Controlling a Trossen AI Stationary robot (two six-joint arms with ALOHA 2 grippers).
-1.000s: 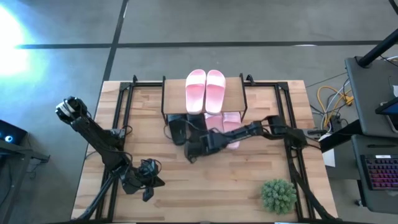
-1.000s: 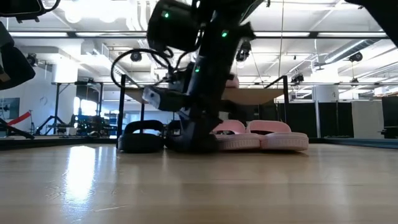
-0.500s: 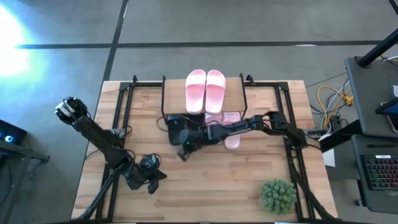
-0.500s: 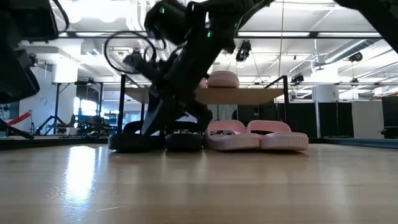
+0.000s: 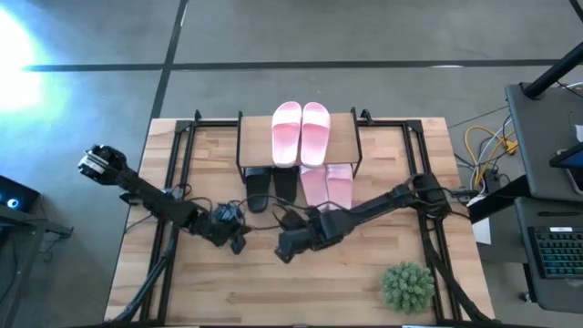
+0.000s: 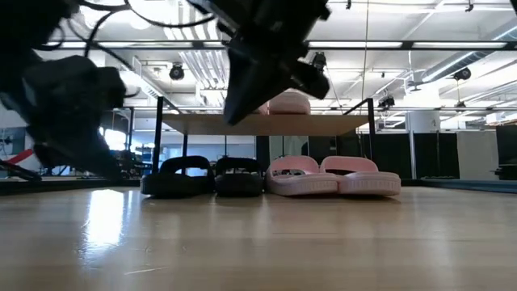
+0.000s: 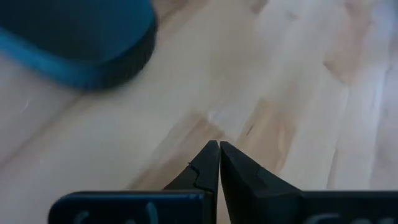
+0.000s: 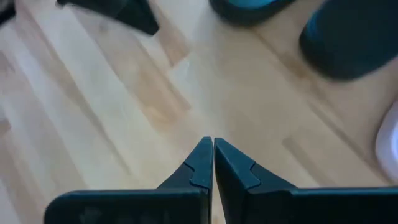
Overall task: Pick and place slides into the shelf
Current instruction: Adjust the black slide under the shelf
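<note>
My right gripper (image 5: 284, 251) has backed off the shelf (image 5: 342, 137), leaving both black slides (image 5: 271, 185) tucked underneath. Both it and my left gripper (image 5: 239, 240) are pinched together, empty, over the desk (image 5: 346, 282). The slides' toes are hidden beneath the top board.

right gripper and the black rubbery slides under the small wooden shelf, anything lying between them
Nothing: in the high view, only bare wooden tabletop lies between the right gripper, fingers shut, and the pair of black rubbery slides under the light wood shelf.

Bright, even indoor light, glare at one corner

Glare whitens the grey concrete floor (image 5: 27, 55) at upper left; wrist views blurred; near arms soft in low view.
</note>
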